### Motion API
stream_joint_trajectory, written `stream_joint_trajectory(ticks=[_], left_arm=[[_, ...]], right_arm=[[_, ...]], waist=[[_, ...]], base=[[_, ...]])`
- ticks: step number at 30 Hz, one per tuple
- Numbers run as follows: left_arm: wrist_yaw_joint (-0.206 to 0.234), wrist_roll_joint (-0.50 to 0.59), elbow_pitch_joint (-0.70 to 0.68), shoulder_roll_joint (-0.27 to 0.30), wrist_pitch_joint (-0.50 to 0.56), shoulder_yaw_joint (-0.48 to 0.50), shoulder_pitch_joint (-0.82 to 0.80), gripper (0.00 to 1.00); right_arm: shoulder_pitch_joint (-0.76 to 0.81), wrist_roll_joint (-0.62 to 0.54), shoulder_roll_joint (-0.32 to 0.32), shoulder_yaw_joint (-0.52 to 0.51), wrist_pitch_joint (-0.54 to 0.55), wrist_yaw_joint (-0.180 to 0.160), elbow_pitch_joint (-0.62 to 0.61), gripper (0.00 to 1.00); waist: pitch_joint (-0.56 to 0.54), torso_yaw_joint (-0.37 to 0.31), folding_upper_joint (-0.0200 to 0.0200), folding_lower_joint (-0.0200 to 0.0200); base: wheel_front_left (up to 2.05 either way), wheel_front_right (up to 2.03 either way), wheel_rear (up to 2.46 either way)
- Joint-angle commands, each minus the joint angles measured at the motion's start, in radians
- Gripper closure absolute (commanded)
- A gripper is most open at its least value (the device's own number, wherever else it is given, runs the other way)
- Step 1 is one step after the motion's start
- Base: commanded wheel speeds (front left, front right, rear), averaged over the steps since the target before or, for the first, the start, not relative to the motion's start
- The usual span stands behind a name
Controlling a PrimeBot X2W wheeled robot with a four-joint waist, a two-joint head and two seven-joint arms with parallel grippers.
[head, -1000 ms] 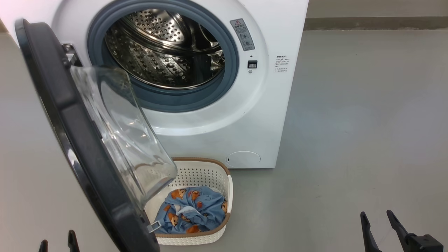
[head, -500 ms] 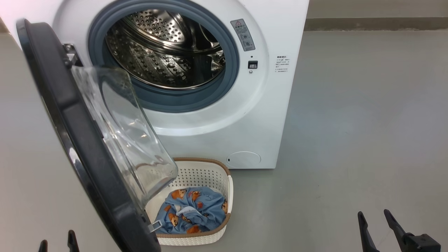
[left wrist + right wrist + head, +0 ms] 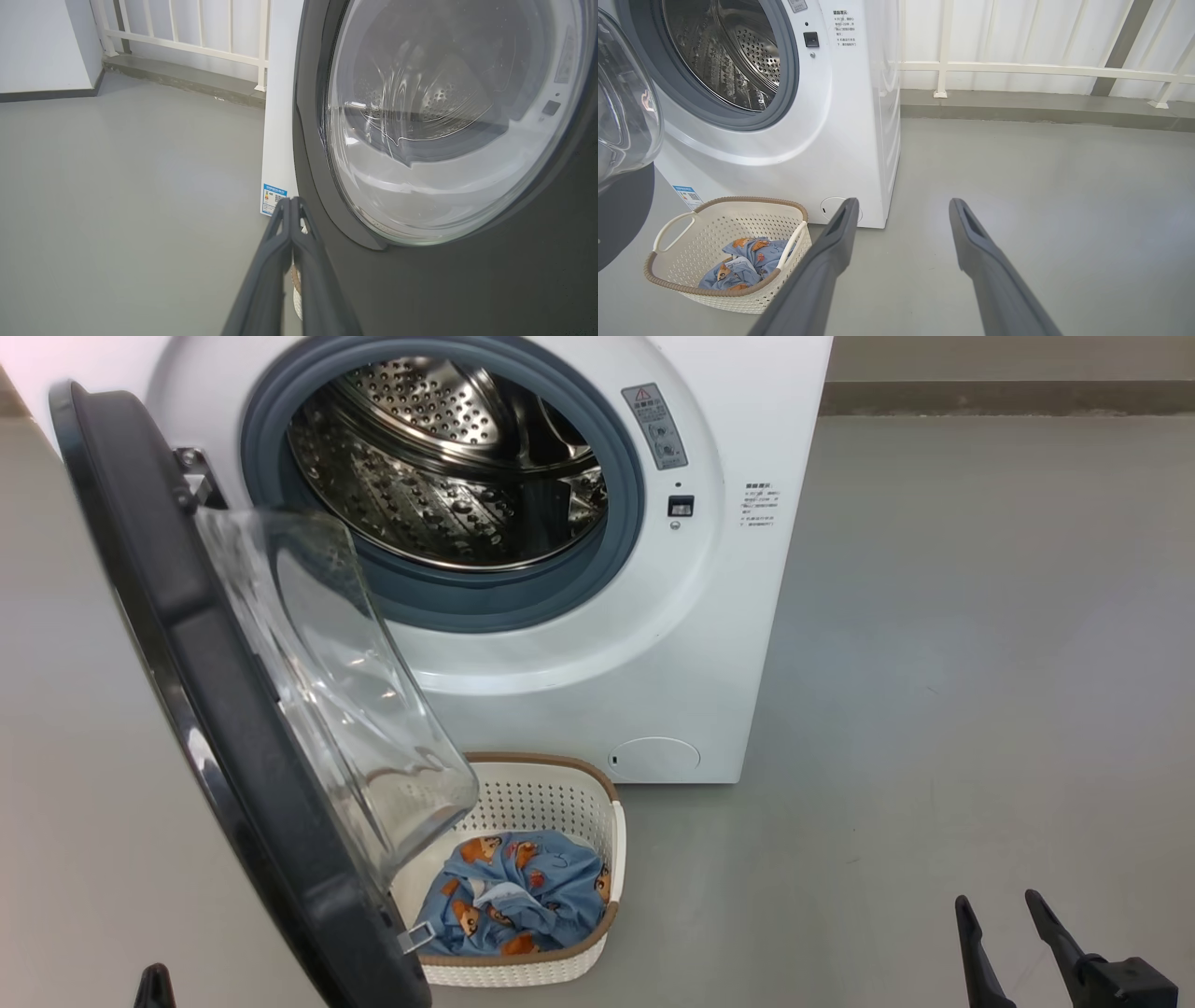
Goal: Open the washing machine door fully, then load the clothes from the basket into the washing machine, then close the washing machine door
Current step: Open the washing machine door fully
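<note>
The washing machine [image 3: 719, 616] stands with its steel drum [image 3: 439, 457] exposed. The washing machine door [image 3: 187, 644] hangs swung out on the left, its black rim and bulging glass over the basket's left part. On the floor below sits the basket [image 3: 534, 801], holding the light blue bear-print clothes [image 3: 523, 896]. My left gripper [image 3: 154, 987] is at the bottom left; in the left wrist view it [image 3: 290, 201] is shut on nothing, just beside the door's dark outer face [image 3: 420, 280]. My right gripper [image 3: 1001, 919] stands open over bare floor, to the right of the basket [image 3: 724, 219].
Grey floor [image 3: 980, 663] stretches to the right of the machine. A white railing [image 3: 1017, 67] on a low kerb [image 3: 1041, 109] runs behind it. A blue label [image 3: 273, 199] sits low on the machine's left side.
My left gripper's fingers have closed together; two tips showed before, one now. The head view has shifted slightly. The right gripper, door, basket and clothes have barely moved.
</note>
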Motion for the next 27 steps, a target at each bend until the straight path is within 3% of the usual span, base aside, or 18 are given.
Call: stream_joint_trajectory(ticks=[1, 3, 12, 20, 27], left_arm=[[-0.002, 0.004, -0.017, 0.019, -0.009, 0.034, -0.020, 1.00], [-0.002, 0.003, -0.017, 0.019, -0.009, 0.038, -0.021, 1.00], [0.074, -0.065, -0.118, 0.019, -0.009, 0.109, -0.047, 1.00], [0.171, -0.056, -0.427, 0.019, -0.009, 0.115, -0.068, 1.00], [0.168, -0.007, -0.695, 0.019, -0.009, -0.018, -0.077, 1.00]], right_arm=[[-0.024, -0.012, -0.011, 0.020, -0.012, 0.002, -0.028, 0.00], [-0.025, -0.012, -0.011, 0.018, -0.012, 0.002, -0.028, 0.00], [-0.021, -0.013, -0.010, 0.011, -0.012, 0.002, -0.031, 0.00], [-0.011, -0.014, -0.010, 0.008, -0.012, 0.002, -0.030, 0.00], [-0.006, -0.014, -0.010, 0.011, -0.012, 0.002, -0.029, 0.00]], waist=[[0.001, 0.000, -0.0001, 0.0000], [0.002, 0.001, -0.0001, 0.0000], [0.004, 0.011, -0.0001, 0.0000], [-0.005, 0.035, -0.0001, 0.0000], [-0.015, 0.056, -0.0001, 0.0000]], base=[[0.00, 0.00, 0.00], [0.00, 0.00, 0.00], [0.00, 0.00, 0.00], [0.00, 0.00, 0.00], [0.00, 0.00, 0.00]])
